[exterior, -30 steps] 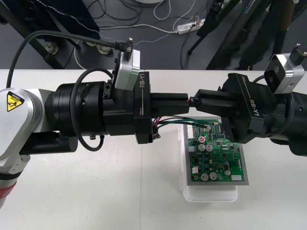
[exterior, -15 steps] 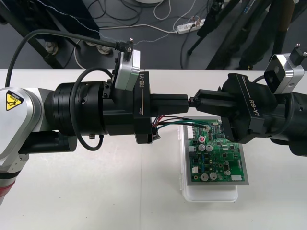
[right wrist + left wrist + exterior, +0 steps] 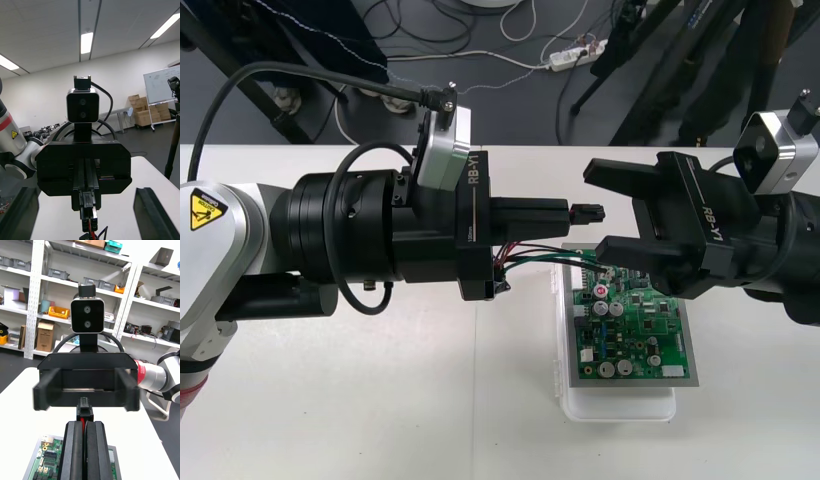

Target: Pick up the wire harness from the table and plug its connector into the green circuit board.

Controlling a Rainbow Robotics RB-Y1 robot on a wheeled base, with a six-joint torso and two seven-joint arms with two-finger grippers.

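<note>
My left gripper (image 3: 566,212) hangs above the table, shut on the harness's small black plug (image 3: 586,213), which sticks out past its fingertips. Red, black and green wires (image 3: 532,254) trail under that gripper towards the green circuit board (image 3: 632,322) on its white base (image 3: 620,404). My right gripper (image 3: 608,212) faces it, open, its fingers either side of the plug without touching. In the left wrist view the shut fingers (image 3: 75,450) grip the plug (image 3: 84,409) in front of the open right gripper (image 3: 86,388). In the right wrist view the plug (image 3: 89,214) shows at the left gripper's tip.
The board lies just below and in front of the two grippers, near the table's middle right. The table's far edge (image 3: 580,148) runs behind both arms, with dark floor and cables beyond it. Bare table (image 3: 380,400) lies at front left.
My right gripper has opened and let go of the plug; its fingers now stand apart around it. The left gripper stays shut on the plug in the same place.
</note>
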